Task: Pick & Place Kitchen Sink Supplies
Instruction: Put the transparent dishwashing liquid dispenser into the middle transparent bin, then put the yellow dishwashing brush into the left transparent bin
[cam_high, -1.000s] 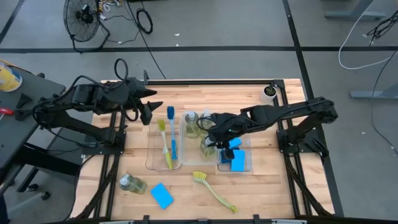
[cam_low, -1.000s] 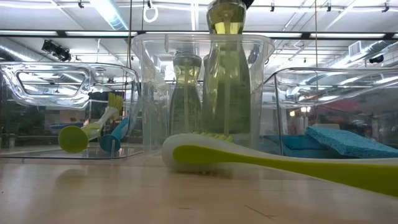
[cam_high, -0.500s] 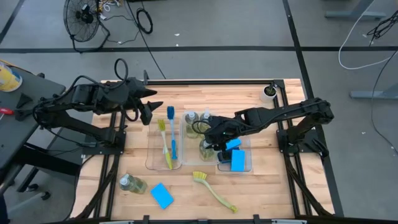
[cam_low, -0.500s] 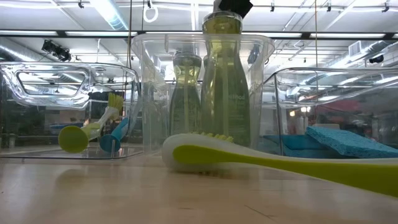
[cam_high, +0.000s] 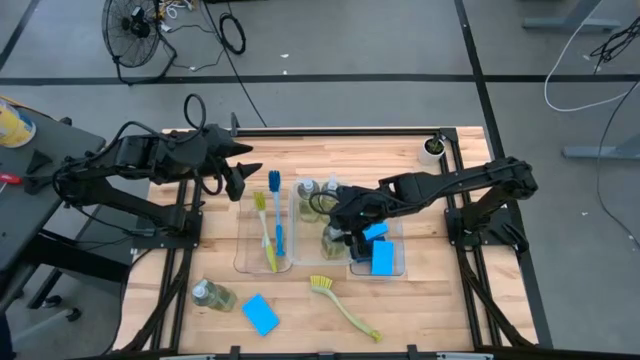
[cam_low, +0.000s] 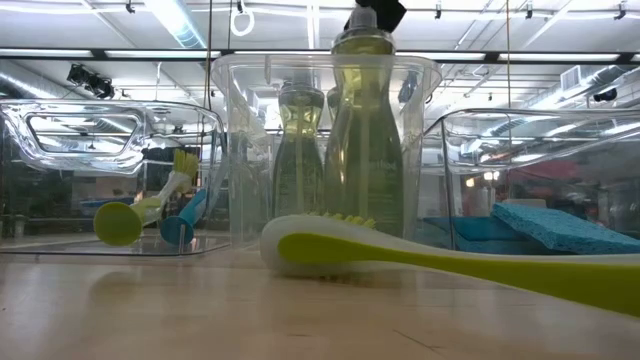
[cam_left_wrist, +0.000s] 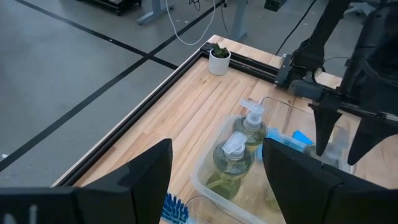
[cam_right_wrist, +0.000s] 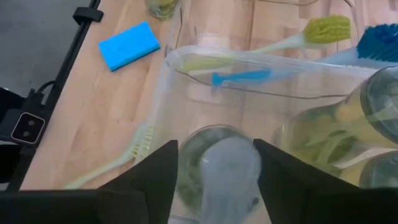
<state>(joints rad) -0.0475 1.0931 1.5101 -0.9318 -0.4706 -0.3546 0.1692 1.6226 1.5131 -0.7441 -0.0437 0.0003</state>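
Observation:
My right gripper (cam_high: 345, 228) hangs open over the near end of the middle clear tray (cam_high: 300, 222). Its fingers (cam_right_wrist: 283, 177) stand on either side of the pump head (cam_right_wrist: 229, 163) of a yellow-green soap bottle (cam_low: 365, 140), which stands upright on its base on the tray floor. Two more bottles (cam_left_wrist: 239, 146) stand at the tray's far end. The left tray holds a yellow-green brush (cam_high: 265, 225) and a blue brush (cam_high: 277, 210). The right tray holds blue sponges (cam_high: 381, 255). My left gripper (cam_high: 242, 182) waits open above the table's far left.
On the near table are an upright soap bottle, a blue sponge (cam_high: 261, 313) and a yellow-green brush (cam_high: 345, 305). A small white cup (cam_high: 433, 148) stands at the far right corner. Bare wood shows along the far edge and at the near right.
My right gripper has come down slightly over the middle tray with the soap bottle and let it go. The bottle has sunk, still upright, and now stands on the tray floor with its pump head still between the open fingers.

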